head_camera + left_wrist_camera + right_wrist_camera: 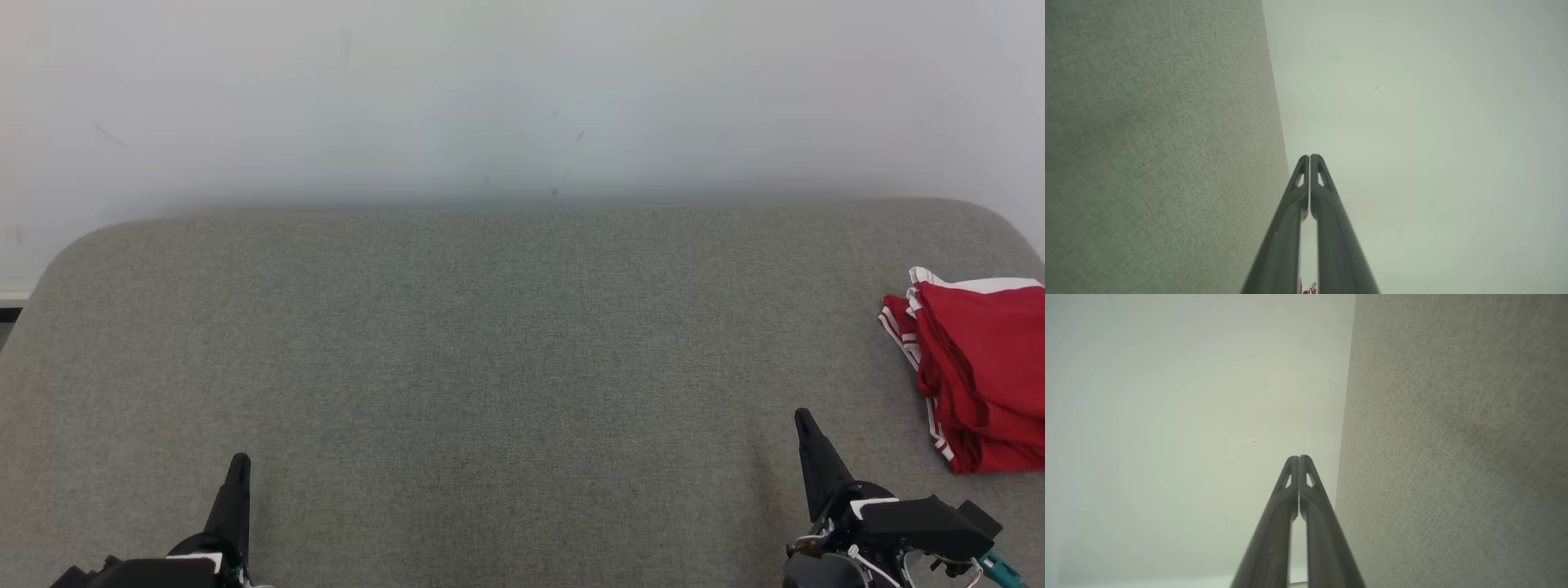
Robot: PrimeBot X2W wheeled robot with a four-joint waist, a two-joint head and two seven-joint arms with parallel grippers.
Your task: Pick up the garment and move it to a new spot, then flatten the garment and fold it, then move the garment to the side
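A red garment (976,371) with white stripes along its edges lies folded in a stack at the far right of the grey fabric surface (506,351), cut off by the frame's right edge. My left gripper (239,467) rests at the lower left, shut and empty, far from the garment. My right gripper (804,422) is at the lower right, also shut with nothing held, a short way left of and below the garment. In the left wrist view the two fingers (1309,160) meet at their tips; the right wrist view shows the same for its fingertips (1298,460).
The grey fabric surface has rounded back corners and stands against a plain pale wall (522,98). A strip of floor and baseboard (12,300) shows past its left edge. A wide stretch of grey fabric lies between my two grippers.
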